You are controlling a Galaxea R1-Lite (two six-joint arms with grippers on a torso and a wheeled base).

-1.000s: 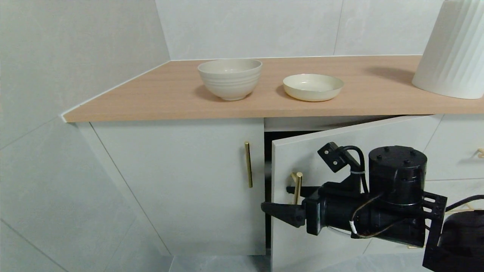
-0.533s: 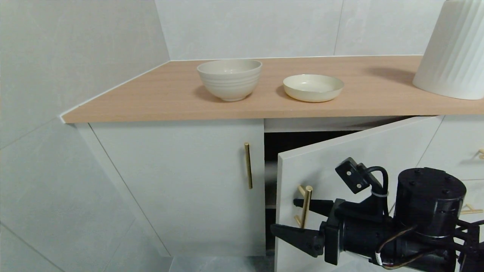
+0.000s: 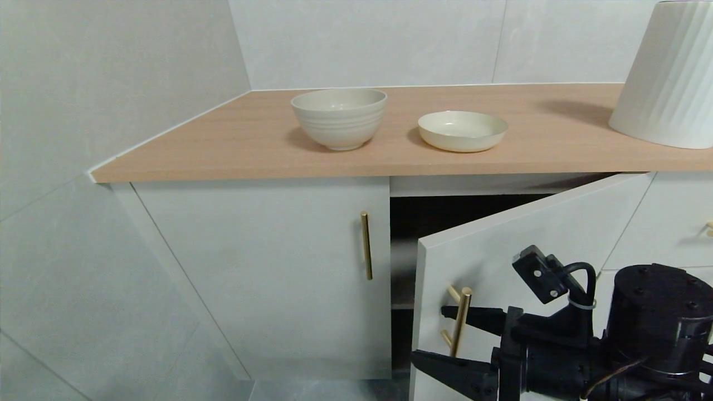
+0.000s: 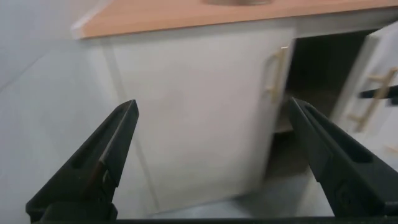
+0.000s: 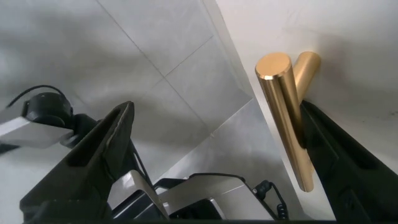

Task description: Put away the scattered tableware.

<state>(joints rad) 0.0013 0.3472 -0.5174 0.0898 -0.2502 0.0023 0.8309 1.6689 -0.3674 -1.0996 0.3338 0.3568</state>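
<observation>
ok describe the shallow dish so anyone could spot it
Find the wooden countertop above the white cabinets. Of two pale pieces on it, the shallow cream dish sits nearer the ribbed white container, low and wide unlike the deep beige bowl.

walls (image 3: 111,83): grey tile | counter (image 3: 250,147): wood | cabinets (image 3: 262,278): pale | floor (image 3: 312,391): tiled

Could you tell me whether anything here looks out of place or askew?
Nothing is spilled or damaged. Only the right cabinet door stands ajar beside its shut neighbour, the right tool open around its brass handle. The bowl and dish sit upright.
</observation>
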